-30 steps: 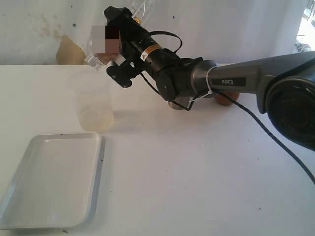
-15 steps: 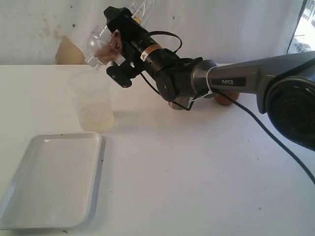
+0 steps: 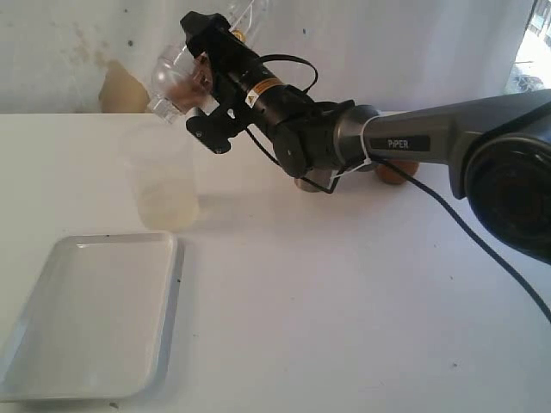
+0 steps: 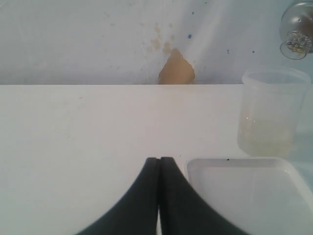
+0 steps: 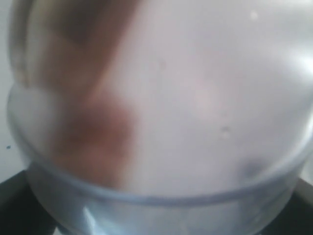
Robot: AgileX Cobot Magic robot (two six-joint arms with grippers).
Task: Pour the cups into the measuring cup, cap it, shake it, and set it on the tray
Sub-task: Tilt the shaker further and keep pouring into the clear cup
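Exterior view: the right fingers (image 3: pixel 200 26) stand wide, clamped on a clear shaker bottle (image 3: pixel 168 79) held tilted just above the measuring cup (image 3: pixel 162 176). The cup stands on the desk (image 3: pixel 344 301), just behind the white tray (image 3: pixel 90 314).

Left wrist view: the left fingers (image 4: pixel 146 196) are pressed together, holding nothing, beside the tray's corner.

Right wrist view: the blurred bottle fills the picture.

table (image 3: pixel 362 301): white | on it: measuring cup (image 3: pixel 164 182), tray (image 3: pixel 95 318), wooden cup (image 3: pixel 393 175)
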